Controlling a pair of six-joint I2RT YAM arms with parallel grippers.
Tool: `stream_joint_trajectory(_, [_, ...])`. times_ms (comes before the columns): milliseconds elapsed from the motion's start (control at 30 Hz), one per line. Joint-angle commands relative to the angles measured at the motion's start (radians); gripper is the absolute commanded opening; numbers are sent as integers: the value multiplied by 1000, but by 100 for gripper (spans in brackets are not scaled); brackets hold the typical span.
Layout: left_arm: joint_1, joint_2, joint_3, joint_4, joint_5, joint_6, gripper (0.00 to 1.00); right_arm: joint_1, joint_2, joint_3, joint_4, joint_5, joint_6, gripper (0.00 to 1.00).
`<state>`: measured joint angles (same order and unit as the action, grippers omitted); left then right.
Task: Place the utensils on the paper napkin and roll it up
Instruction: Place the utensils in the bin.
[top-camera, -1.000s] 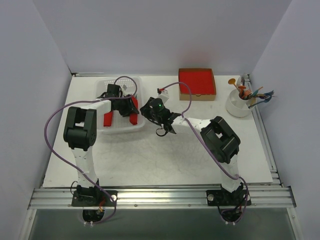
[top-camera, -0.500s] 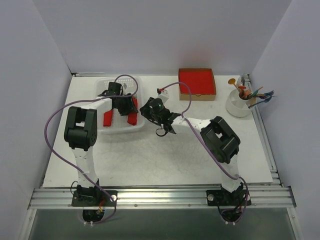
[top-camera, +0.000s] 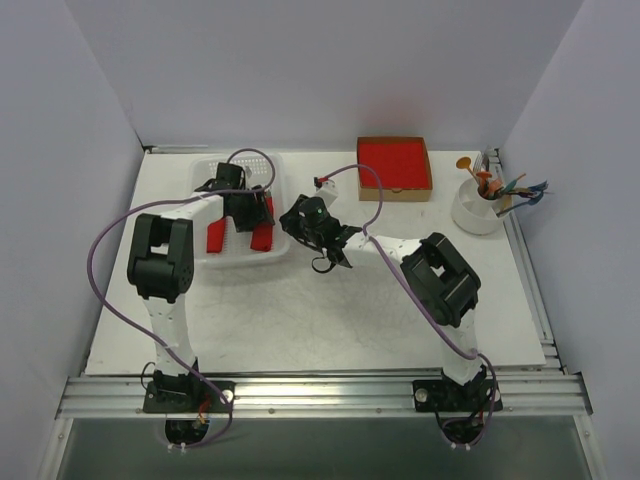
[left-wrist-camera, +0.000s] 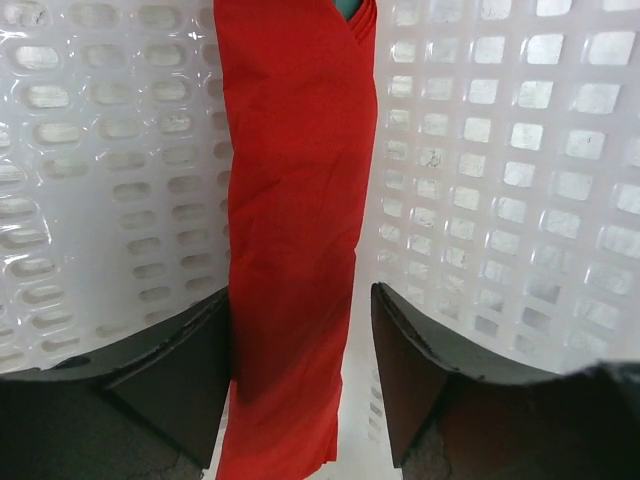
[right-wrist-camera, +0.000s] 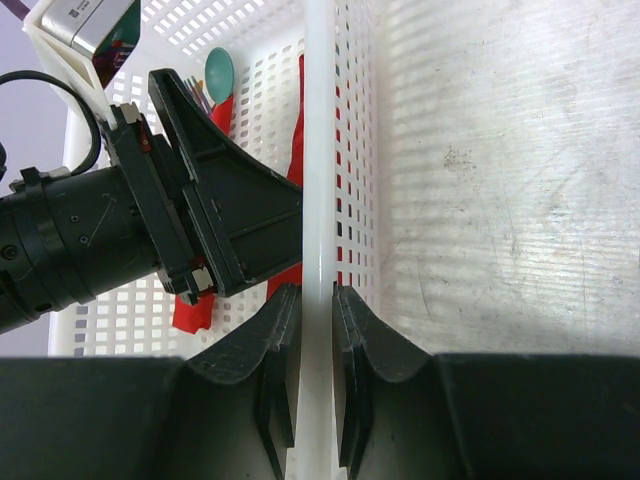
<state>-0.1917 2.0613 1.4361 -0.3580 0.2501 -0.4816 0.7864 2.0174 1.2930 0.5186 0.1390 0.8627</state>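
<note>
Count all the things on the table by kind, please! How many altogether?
red rolls: 2
basket: 1
napkin box: 1
cup of cutlery: 1
Total: 5

Arms (top-camera: 172, 325): white links, black joints; purple cables (top-camera: 96, 262); black left gripper (left-wrist-camera: 300, 295), right gripper (right-wrist-camera: 316, 297); red wrist spot (top-camera: 319, 211).

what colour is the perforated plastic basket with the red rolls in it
White. The perforated plastic basket shows best in the right wrist view.
</note>
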Motion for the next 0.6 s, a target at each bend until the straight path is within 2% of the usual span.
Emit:
stream_joint_trajectory(0, [-2,34,6,-147,-161,44,66,5,-39,14,-11,24,-19,0])
stream_joint_trajectory(167, [-8,28,24,-171,-190,49,68,7,-39,15,-12,22,-21,0])
stream_joint_trajectory(400, [-11,0,43,-183,-232,51,77,7,-36,15,-12,22,-17,0])
stream_joint_trajectory(567, [-9,-16,76,-191,-233,54,78,8,-34,17,-14,25,-17,0])
